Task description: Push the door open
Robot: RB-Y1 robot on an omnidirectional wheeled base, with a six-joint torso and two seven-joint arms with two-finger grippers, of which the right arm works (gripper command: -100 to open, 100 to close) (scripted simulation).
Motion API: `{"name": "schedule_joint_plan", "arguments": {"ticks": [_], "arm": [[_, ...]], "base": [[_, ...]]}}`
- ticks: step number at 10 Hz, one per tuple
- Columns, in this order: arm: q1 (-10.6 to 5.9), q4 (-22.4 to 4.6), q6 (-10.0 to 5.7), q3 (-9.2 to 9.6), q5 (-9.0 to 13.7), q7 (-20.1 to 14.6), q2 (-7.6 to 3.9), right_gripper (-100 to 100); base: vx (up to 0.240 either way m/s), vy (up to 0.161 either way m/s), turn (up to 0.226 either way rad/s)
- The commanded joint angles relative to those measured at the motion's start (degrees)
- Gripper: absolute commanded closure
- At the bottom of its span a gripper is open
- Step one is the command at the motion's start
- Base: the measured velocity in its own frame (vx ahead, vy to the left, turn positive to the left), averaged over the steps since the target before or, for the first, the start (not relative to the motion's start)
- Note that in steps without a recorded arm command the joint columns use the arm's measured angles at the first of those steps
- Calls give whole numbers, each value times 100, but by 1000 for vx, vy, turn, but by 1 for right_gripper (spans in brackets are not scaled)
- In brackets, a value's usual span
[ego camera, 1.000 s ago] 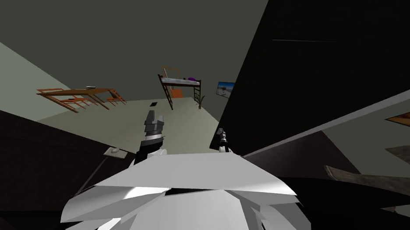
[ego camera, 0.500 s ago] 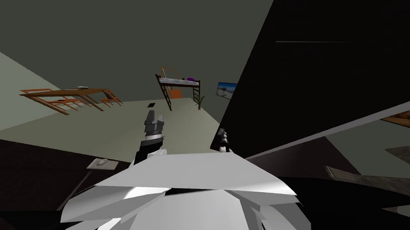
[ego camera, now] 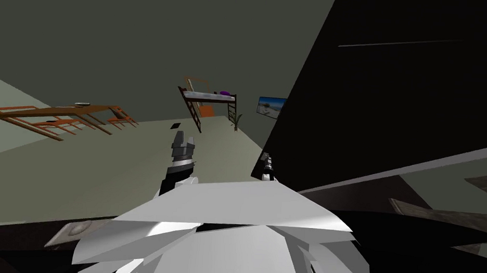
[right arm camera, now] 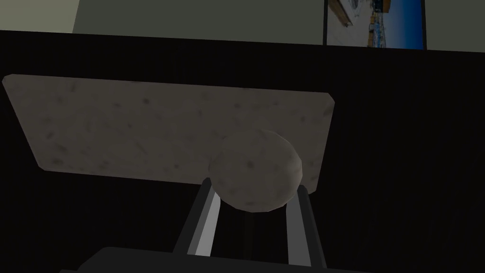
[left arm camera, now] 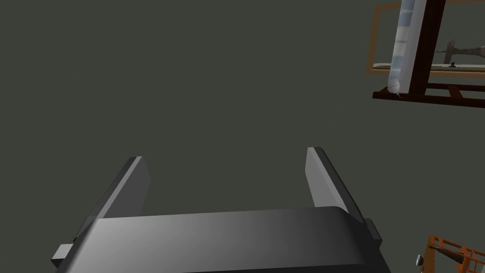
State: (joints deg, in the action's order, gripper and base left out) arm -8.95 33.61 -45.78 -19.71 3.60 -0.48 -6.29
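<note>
1. Door (ego camera: 395,98): dark panel carrying a round knob (right arm camera: 255,170) on a grey plate (right arm camera: 142,128) near the door's edge.
2. Right tool (right arm camera: 252,192): at the door, fingers closed against both sides of the knob, apparently gripping it.
3. Left tool (left arm camera: 225,154): off the door's edge, fingers wide apart, empty.

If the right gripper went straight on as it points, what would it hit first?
The round knob, which sits between the right gripper's fingers; behind it lie the grey plate and the dark door. How deep the knob sits is unclear.
</note>
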Motion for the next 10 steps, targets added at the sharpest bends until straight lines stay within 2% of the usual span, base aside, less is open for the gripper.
{"name": "schedule_joint_plan", "arguments": {"ticks": [1, 6, 7, 8, 10], "arm": [[-81, -141, -79, -99, 63, 22, -54, 100], [-67, -152, -83, -320, 193, 108, -84, 100], [-70, -258, -125, -328, 195, 95, -121, 100], [-67, -258, -137, -435, 256, 132, -156, 100], [-61, -263, -138, -532, 311, 169, -172, 100]], "base": [[187, 66, -51], [180, 34, -44], [63, 5, -38], [128, -6, -49], [210, 3, -41]]}}
